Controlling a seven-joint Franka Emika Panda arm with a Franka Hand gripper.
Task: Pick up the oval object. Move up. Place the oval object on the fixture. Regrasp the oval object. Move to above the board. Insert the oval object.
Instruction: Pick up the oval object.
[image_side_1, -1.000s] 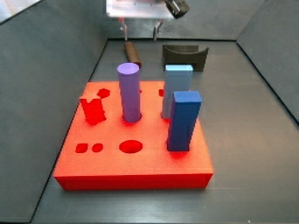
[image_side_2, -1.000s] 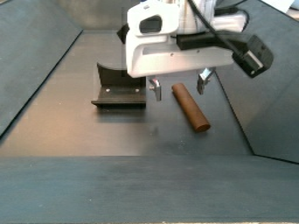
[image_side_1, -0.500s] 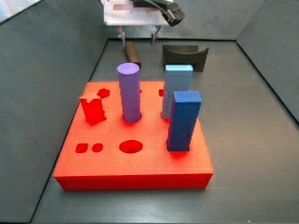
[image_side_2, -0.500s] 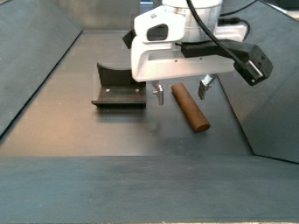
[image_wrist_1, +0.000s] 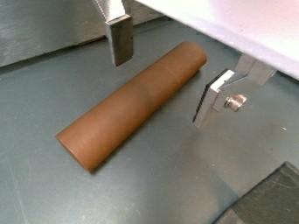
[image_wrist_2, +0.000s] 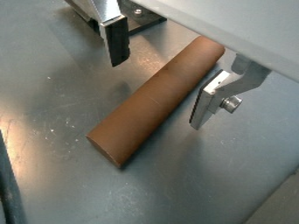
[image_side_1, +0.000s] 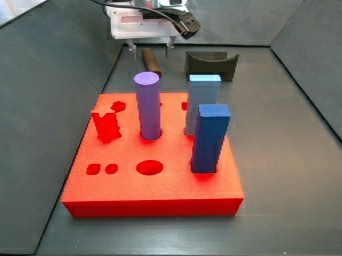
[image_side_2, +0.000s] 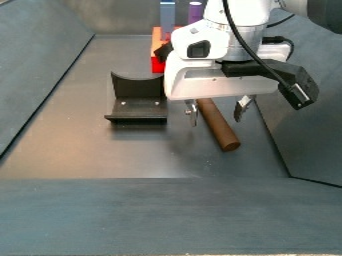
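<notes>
The oval object (image_wrist_1: 135, 103) is a long brown peg lying flat on the grey floor, seen in both wrist views (image_wrist_2: 158, 98) and in a side view (image_side_2: 221, 128). My gripper (image_wrist_1: 163, 72) is open, with one finger on each side of the peg's far half and a gap on both sides (image_wrist_2: 163, 72). A side view shows the gripper (image_side_2: 217, 111) low over the peg, right of the fixture (image_side_2: 134, 100). The fixture (image_side_1: 210, 65) is bare. Beyond it lies the red board (image_side_1: 154, 190). Behind the purple cylinder, nearly the whole peg shows under the gripper (image_side_1: 156, 46).
On the board stand a purple cylinder (image_side_1: 148, 105), a dark blue post (image_side_1: 210, 138), a light blue block (image_side_1: 203, 90) and a small red piece (image_side_1: 106, 126). Sloping grey walls (image_side_2: 47, 70) close in the floor on both sides.
The gripper has come down and shifted along the peg, so its open fingers now flank it. The peg has not moved.
</notes>
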